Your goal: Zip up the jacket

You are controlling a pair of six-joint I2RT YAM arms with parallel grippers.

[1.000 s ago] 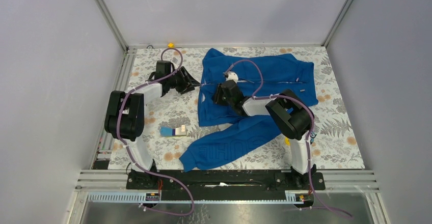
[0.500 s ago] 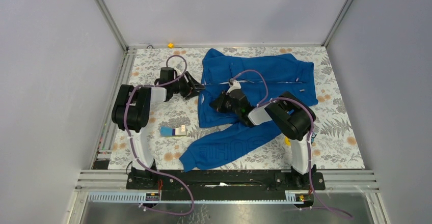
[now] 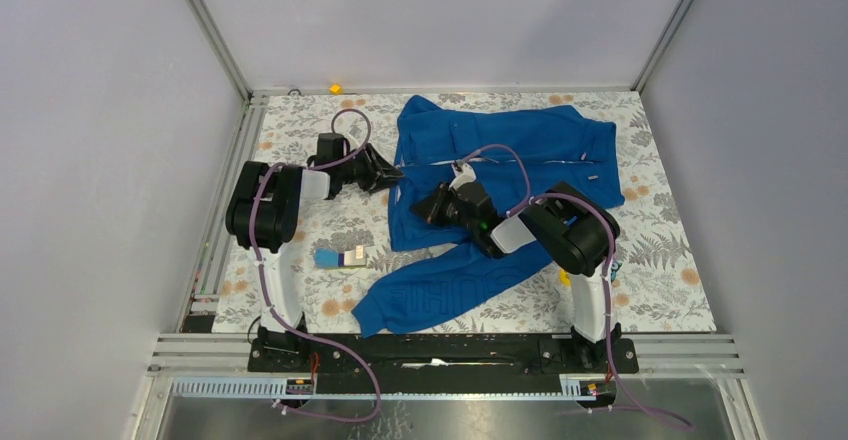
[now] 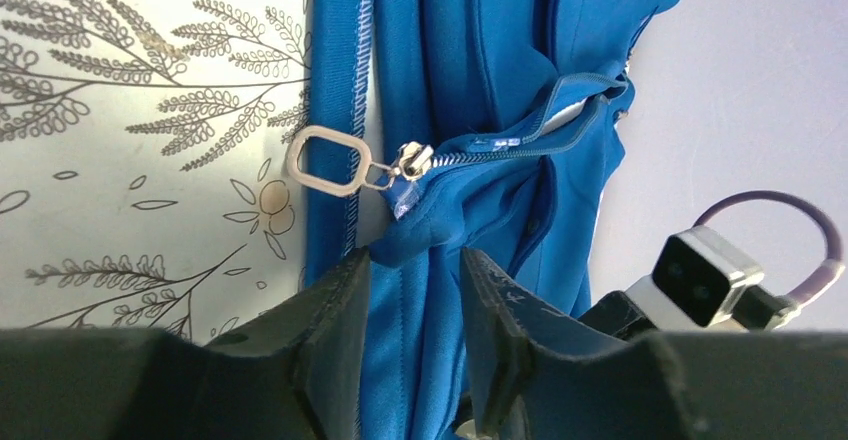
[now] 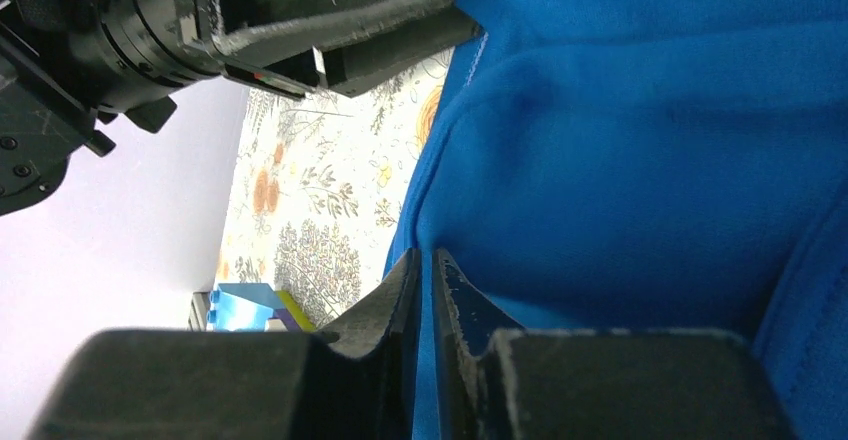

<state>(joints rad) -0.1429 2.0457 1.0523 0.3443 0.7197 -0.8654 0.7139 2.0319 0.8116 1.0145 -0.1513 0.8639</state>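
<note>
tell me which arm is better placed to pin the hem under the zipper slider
Left, probably. The left gripper straddles the jacket hem right below the zipper slider; the right gripper is shut over plain fabric, no zipper in its view.

A lab test cell, being walled in by plain grey panels [image 3: 100, 160], being edged by aluminium rails [image 3: 700, 350], a flowered cloth [image 3: 660, 250] being laid inside, purple cables [image 3: 497, 147] being trailed.

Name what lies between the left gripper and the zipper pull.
A bunched blue fold of the jacket, seen in the left wrist view, separates the left gripper from the zipper pull.
</note>
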